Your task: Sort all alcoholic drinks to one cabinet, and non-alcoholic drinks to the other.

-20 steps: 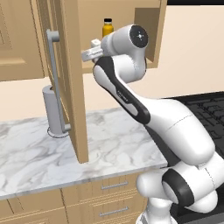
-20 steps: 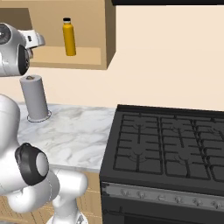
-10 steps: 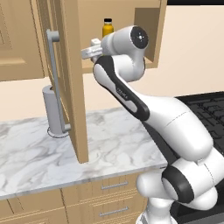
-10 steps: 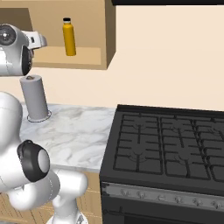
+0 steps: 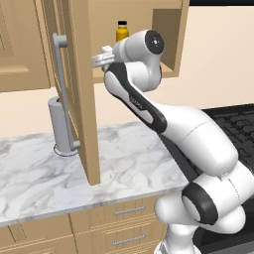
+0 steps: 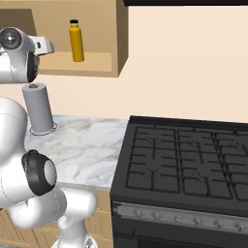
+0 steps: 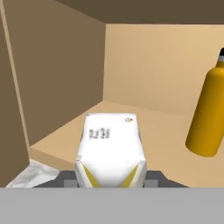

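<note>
Since a second ago my hand has eased a little nearer the mouth of the narrow cabinet (image 5: 168, 30), and nothing else has moved, so I judge this a carry almost at its end.

That cabinet stands open. Its door (image 5: 82, 99) swings out over the bench (image 5: 124, 158), the grey bar handle (image 5: 62, 89) facing away from me. To my right lies the black stove (image 6: 184, 164), untouched. A grey paper roll (image 6: 38, 109) stands upright on the bench below the cabinet, well clear of my path.

On the cabinet's shelf (image 7: 162, 144) the orange bottle (image 7: 209, 113) stands upright toward the right side, so the soft drink is already where it belongs. It leaves bare shelf to its left, which is where I am aimed.

My fingers (image 7: 154, 176) are drawn in narrow and clamped on a white carton (image 7: 111, 146) with yellow corner flaps and small print on top. Their hold has not altered over the last second. The carton pokes forward over the shelf's front lip and is not yet resting on the wood, as far as I can tell. I cannot read what it contains. Heading for the bottle's cabinet, I take it for another non-alcoholic drink.

What is left, I reckon, is a short push inward, setting it down apart from the bottle, then letting go.
</note>
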You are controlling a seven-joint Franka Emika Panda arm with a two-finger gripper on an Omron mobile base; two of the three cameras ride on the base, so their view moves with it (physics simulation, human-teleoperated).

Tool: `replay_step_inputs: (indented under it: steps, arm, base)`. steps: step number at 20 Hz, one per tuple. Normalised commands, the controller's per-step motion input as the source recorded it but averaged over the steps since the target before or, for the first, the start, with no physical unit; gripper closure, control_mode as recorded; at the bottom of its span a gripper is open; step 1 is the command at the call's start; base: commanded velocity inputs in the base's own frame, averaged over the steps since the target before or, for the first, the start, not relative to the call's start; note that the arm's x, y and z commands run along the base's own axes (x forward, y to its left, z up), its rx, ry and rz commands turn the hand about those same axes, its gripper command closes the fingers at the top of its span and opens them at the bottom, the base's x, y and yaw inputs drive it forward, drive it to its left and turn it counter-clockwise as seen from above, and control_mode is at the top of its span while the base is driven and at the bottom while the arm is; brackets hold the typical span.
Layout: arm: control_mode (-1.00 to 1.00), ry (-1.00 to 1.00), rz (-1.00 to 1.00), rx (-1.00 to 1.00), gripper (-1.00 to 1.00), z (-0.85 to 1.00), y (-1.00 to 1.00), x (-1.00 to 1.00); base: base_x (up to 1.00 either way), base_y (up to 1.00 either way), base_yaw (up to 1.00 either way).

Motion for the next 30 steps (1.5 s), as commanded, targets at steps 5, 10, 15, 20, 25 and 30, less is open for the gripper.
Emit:
replay_step_inputs:
  steps: [5, 10, 15, 20, 25, 30]
  arm:
    - [-1.0, 0.01, 0.0, 0.01, 1.0, -0.08, 0.0, 0.17]
    - [-1.0, 0.0, 0.0, 0.01, 1.0, -0.17, 0.01, 0.14]
    - [-1.0, 0.0, 0.0, 0.0, 1.0, -0.17, 0.09, 0.19]
    - [-1.0, 0.0, 0.0, 0.0, 1.0, -0.04, 0.04, 0.25]
    - [-1.0, 0.0, 0.0, 0.0, 1.0, 0.0, 0.05, 0.3]
    - [-1.0, 0.0, 0.0, 0.0, 1.0, -0.01, 0.08, 0.34]
  base:
    - [0.0, 0.0, 0.0]
    - [0.0, 0.0, 0.0]
    - [0.0, 0.0, 0.0]
    - [0.0, 0.0, 0.0]
    - [0.0, 0.0, 0.0]
    - [0.0, 0.0, 0.0]
